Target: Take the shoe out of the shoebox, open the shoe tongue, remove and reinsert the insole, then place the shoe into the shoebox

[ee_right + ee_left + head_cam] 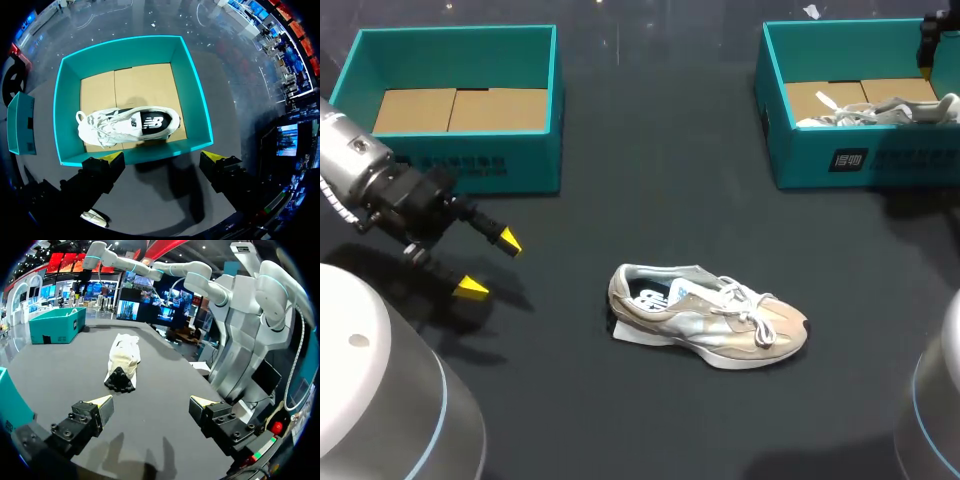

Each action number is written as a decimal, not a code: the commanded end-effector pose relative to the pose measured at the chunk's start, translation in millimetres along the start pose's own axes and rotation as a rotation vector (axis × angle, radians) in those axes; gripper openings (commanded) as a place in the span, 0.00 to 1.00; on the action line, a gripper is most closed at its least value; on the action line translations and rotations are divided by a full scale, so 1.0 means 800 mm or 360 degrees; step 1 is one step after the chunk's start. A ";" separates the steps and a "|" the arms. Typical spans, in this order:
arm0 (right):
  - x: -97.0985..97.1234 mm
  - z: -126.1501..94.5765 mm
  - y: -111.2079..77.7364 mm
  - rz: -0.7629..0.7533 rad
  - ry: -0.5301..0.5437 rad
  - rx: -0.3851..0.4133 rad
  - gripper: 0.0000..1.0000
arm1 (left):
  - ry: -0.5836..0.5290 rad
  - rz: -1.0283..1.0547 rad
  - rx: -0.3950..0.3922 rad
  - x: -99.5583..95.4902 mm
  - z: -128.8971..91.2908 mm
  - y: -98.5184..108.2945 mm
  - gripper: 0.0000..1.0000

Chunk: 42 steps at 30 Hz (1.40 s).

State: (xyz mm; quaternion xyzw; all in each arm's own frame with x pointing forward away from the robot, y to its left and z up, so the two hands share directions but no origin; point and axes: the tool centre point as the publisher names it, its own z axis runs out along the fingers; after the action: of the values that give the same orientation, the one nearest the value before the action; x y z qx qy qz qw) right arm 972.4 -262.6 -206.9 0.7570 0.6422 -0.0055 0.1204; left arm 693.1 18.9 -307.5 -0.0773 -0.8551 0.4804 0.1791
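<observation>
The beige laced sneaker (710, 318) lies mid-way across the dark table (650, 200), free for tongue work, the released left pincer (490, 264) facing it. The released right pincer (163, 159) hangs over the far-right teal cardboard shoebox (192, 95), which holds a white sneaker (127, 125).

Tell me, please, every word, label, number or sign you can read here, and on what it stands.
On the left shoebox, front wall: dark print, too blurred to read.
On the right shoebox, front wall: a black square sign and print, too blurred to read.
In the boxed shoe: a white logo on its dark insole, no readable word.
In the other shoe: a pale mark, too small to read.
</observation>
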 end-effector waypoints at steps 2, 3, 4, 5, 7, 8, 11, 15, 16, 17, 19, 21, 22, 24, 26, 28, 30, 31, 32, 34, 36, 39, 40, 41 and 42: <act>0.000 0.000 -0.001 0.0000 0.0000 0.0001 1.00 | -0.0090 0.0030 0.0125 -0.008 0.011 0.042 1.00; 0.000 0.000 -0.001 0.0000 0.0000 0.0001 1.00 | -0.0133 0.0024 0.0145 -0.011 0.013 0.046 1.00; 0.000 0.000 -0.001 0.0000 0.0000 0.0001 1.00 | -0.0150 0.0012 0.0166 -0.013 0.014 0.048 1.00; 0.000 0.000 -0.001 0.0000 0.0000 0.0001 1.00 | -0.0171 0.0014 0.0189 -0.014 0.016 0.051 1.00; 0.000 0.000 -0.001 0.0000 0.0000 0.0001 1.00 | -0.0193 0.0017 0.0217 -0.016 0.018 0.054 1.00; 0.000 0.000 -0.001 0.0000 0.0000 0.0001 1.00 | -0.0193 0.0017 0.0217 -0.016 0.018 0.054 1.00; 0.000 0.000 -0.001 0.0000 0.0000 0.0001 1.00 | -0.0193 0.0017 0.0217 -0.016 0.018 0.054 1.00; 0.000 0.000 -0.001 0.0000 0.0000 0.0001 1.00 | -0.0193 0.0017 0.0217 -0.016 0.018 0.054 1.00; 0.000 0.000 -0.001 0.0000 0.0000 0.0001 1.00 | -0.0193 0.0017 0.0217 -0.016 0.018 0.054 1.00; 0.000 0.000 -0.001 0.0000 0.0000 0.0001 1.00 | -0.0193 0.0017 0.0217 -0.016 0.018 0.054 1.00; 0.000 0.000 -0.001 0.0000 0.0000 0.0001 1.00 | -0.0193 0.0017 0.0217 -0.016 0.018 0.054 1.00; 0.000 0.000 -0.001 0.0000 0.0000 0.0001 1.00 | -0.0180 0.0059 0.0222 -0.023 0.027 0.060 1.00; 0.000 0.000 -0.001 0.0000 0.0000 0.0001 1.00 | -0.0191 0.0073 0.0222 -0.026 0.030 0.061 1.00; 0.000 0.000 -0.001 0.0000 0.0000 0.0001 1.00 | -0.0172 0.0092 0.0240 -0.031 0.035 0.061 1.00; 0.000 0.000 -0.001 0.0000 0.0000 0.0001 1.00 | -0.0155 0.0128 0.0268 -0.035 0.039 0.061 1.00; 0.000 0.000 -0.001 0.0000 0.0000 0.0001 1.00 | -0.0180 0.0131 0.0262 -0.040 0.043 0.060 1.00; 0.000 0.000 -0.001 0.0000 0.0000 0.0001 1.00 | -0.0183 0.0134 0.0266 -0.043 0.047 0.059 1.00; 0.000 0.000 -0.001 0.0000 0.0000 0.0001 1.00 | -0.0175 0.0155 0.0272 -0.044 0.049 0.058 1.00; 0.000 0.000 -0.001 0.0000 0.0000 0.0001 1.00 | -0.0172 0.0155 0.0278 -0.045 0.051 0.056 1.00; 0.000 0.000 -0.001 0.0000 0.0000 0.0001 1.00 | -0.0162 0.0171 0.0282 -0.048 0.057 0.054 1.00; 0.000 0.000 -0.001 0.0000 0.0000 0.0001 1.00 | -0.0156 0.0170 0.0285 -0.051 0.063 0.052 1.00; 0.000 0.000 -0.001 0.0000 0.0000 0.0001 1.00 | -0.0150 0.0183 0.0283 -0.057 0.072 0.050 1.00; 0.000 0.000 -0.001 0.0000 0.0000 0.0001 1.00 | -0.0149 0.0185 0.0283 -0.059 0.075 0.049 1.00; 0.000 0.000 -0.001 0.0000 0.0000 0.0001 1.00 | -0.0149 0.0186 0.0283 -0.061 0.077 0.049 1.00; 0.000 0.000 -0.001 0.0000 0.0000 0.0001 1.00 | -0.0148 0.0187 0.0287 -0.062 0.081 0.048 1.00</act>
State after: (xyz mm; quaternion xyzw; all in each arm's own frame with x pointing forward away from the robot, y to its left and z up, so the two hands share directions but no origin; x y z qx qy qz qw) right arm 972.4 -262.5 -207.0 0.7569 0.6423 -0.0055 0.1204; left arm 709.8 -19.7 -377.3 -0.0870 -0.8108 0.5673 0.1146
